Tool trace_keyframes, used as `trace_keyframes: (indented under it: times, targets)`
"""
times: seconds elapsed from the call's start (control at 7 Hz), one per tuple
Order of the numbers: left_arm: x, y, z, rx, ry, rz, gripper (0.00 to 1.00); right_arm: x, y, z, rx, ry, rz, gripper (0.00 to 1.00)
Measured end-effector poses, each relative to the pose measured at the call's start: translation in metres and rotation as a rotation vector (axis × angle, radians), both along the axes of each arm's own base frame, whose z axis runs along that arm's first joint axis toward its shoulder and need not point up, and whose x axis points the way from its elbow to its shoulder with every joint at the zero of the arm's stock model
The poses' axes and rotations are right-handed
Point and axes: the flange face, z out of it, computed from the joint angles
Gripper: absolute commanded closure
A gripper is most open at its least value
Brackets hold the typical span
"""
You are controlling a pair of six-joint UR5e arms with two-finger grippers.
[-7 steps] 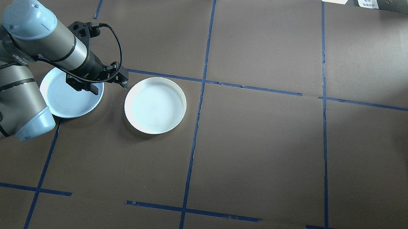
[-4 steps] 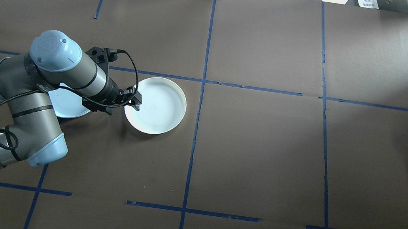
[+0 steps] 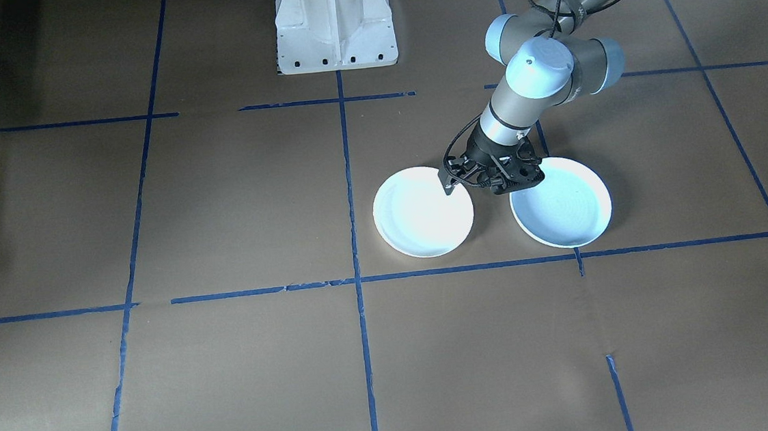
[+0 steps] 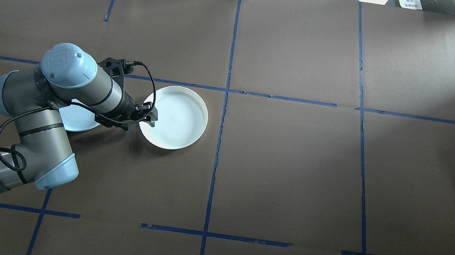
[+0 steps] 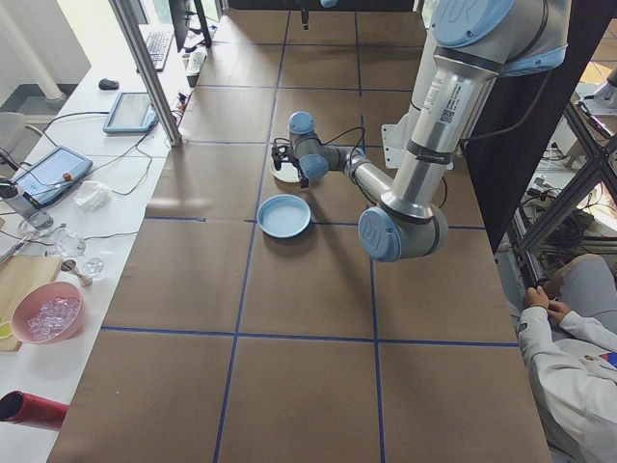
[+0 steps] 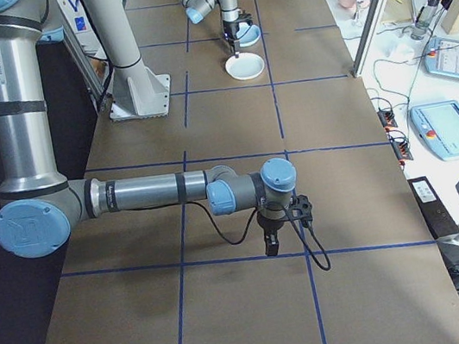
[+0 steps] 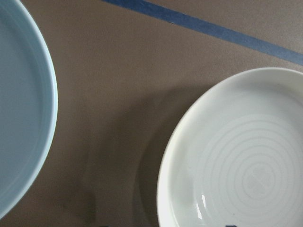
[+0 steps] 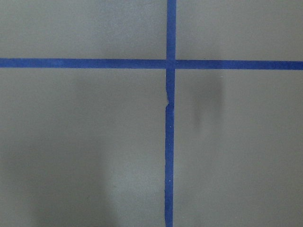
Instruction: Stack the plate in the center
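Two plates are seen side by side, apart, on the brown-papered table [image 4: 292, 176] marked with blue tape lines [image 4: 219, 144]; the white plate [image 4: 177, 118] lies just left of the centre line, and the pale blue plate [image 3: 565, 205] rests beyond it towards the robot's left, partly hidden under the arm in the overhead view. The left gripper [image 4: 150, 115] is held over the white plate's near rim, its fingers pointed down and apparently empty; how far they are parted cannot be told. The right gripper [image 6: 269, 242] is seen clearly only from the right side, low over bare paper near a tape crossing; its finger state cannot be told.
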Motion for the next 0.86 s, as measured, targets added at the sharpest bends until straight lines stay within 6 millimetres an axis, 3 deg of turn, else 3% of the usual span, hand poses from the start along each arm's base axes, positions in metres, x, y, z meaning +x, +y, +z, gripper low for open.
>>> trace_keyframes:
  times: [0.14, 0.43, 0.57, 0.86]
  targets:
    - [0.0009, -0.0012, 0.0002, 0.003, -0.002, -0.004, 0.4, 0.0, 0.0, 0.0, 0.0, 0.0, 0.0, 0.0]
    - [0.0025, -0.0035, 0.0043, 0.007, -0.003, -0.01, 0.45, 0.0, 0.0, 0.0, 0.0, 0.0, 0.0, 0.0]
    - [0.0037, -0.0051, 0.0072, 0.012, -0.002, -0.016, 0.54, 0.0, 0.0, 0.0, 0.0, 0.0, 0.0, 0.0]
    - [0.0042, -0.0063, 0.0086, 0.017, 0.002, -0.02, 0.98, 0.0, 0.0, 0.0, 0.0, 0.0, 0.0, 0.0]
